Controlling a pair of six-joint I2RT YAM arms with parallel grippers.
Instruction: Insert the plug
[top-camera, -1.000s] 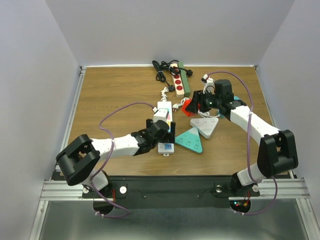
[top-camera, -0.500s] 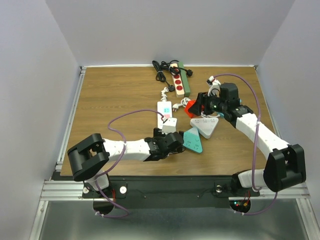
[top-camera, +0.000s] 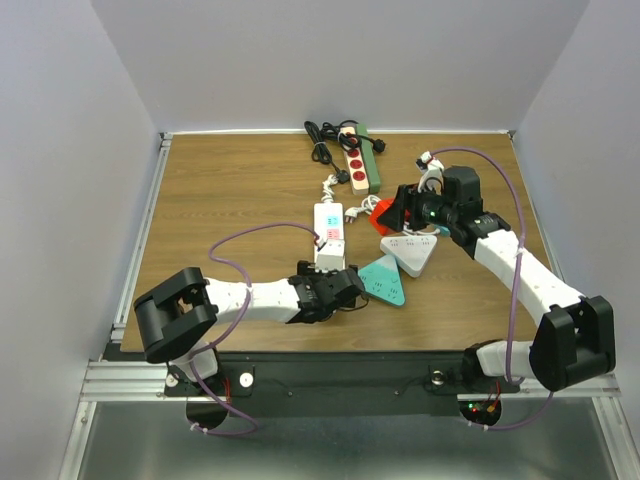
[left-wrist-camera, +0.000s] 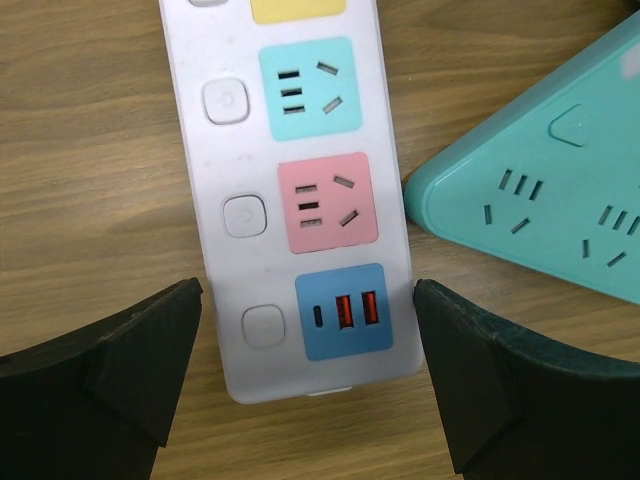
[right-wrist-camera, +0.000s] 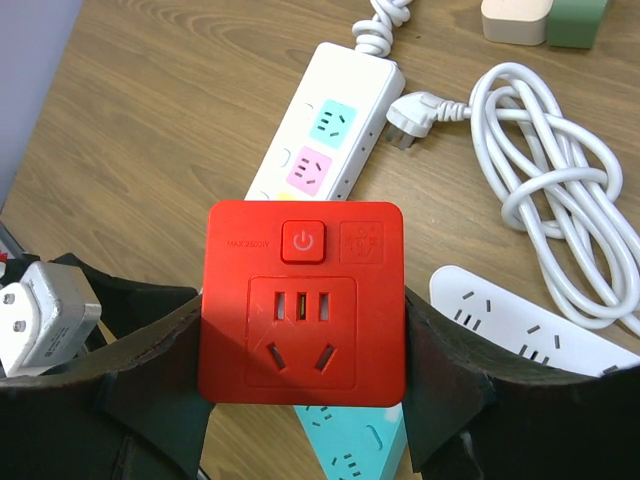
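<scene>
Plug, by my reading, is the red adapter plug (right-wrist-camera: 302, 290): a square block with a power button and one socket on its upper face; its prongs are hidden underneath. It sits clamped between the two fingers of the right gripper (right-wrist-camera: 302, 360), off the table (top-camera: 230, 190), to the right of the white strip (left-wrist-camera: 230, 150) and about level with that strip's far half.

Sweep from near to far, all places taken from the white strip:
- near end of the strip: left gripper (left-wrist-camera: 305, 330) straddles it, jaws wide apart, one finger on each side of the blue USB panel; right finger looks close to the strip's edge, contact cannot be told; nothing held
- up the strip from that end: pink socket, then light blue socket, both empty, each with its own button
- right of the near end, just beside it: teal triangular strip (left-wrist-camera: 540, 220)
- right of the strip's middle, past the teal one: white triangular strip (top-camera: 412, 252)
- right of the far end: white coiled cable (right-wrist-camera: 545, 190), its plug head lying near the strip's far corner
- well beyond the far end: beige-and-green strip (top-camera: 360, 165) with red sockets

Step in hand, as I judge it: plug is grasped and carried; insertion not yet begun; left arm appears posed to steady the strip.

Next move calls for: bringing the adapter over an empty socket on the white strip; turning the wrist so the hidden prongs face down and match the slot pattern; left jaws closing on the strip's sides so it cannot slide; then a straight push down.
</scene>
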